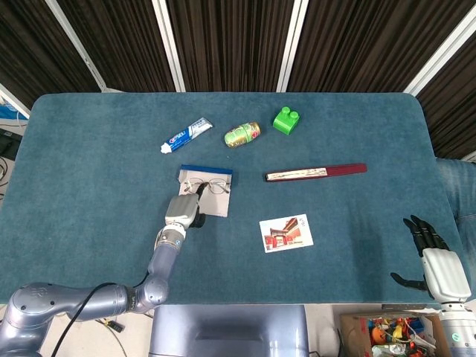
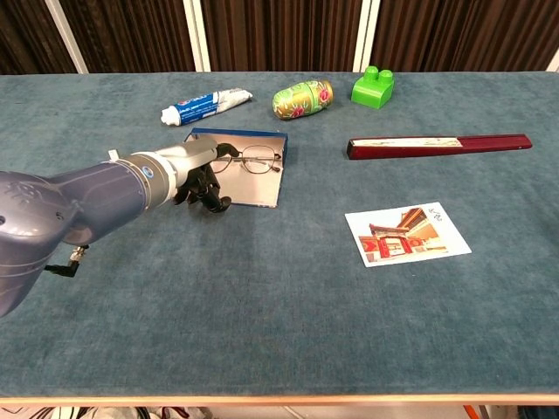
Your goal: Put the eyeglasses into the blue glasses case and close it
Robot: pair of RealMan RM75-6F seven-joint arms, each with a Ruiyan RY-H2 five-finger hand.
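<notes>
Head view: eyeglasses point(image 1: 207, 186) lying inside the open blue glasses case point(image 1: 205, 192), grey lining up, blue lid edge along the far side. Left hand point(image 1: 183, 211) at the case's near-left corner, dark fingers point(image 1: 199, 220) curled down beside it; whether pinching the bridge or merely touching cannot be told from here. Right hand point(image 1: 433, 259) well apart at the near-right table edge, fingers spread, holding nothing. Placing step apparently done; closing not yet done.

Chest view: eyeglasses point(image 2: 251, 160) folded on the lining of the blue glasses case point(image 2: 262, 183), lenses toward the far rim. Left hand point(image 2: 196, 174) over the left end, one fingertip hooked at the bridge, other fingers point(image 2: 212, 200) curled onto the felt beside the case; true grip or contact only, unclear. Right hand out of this view. Remaining, by judgement: release, fold the lid over, press shut.
</notes>
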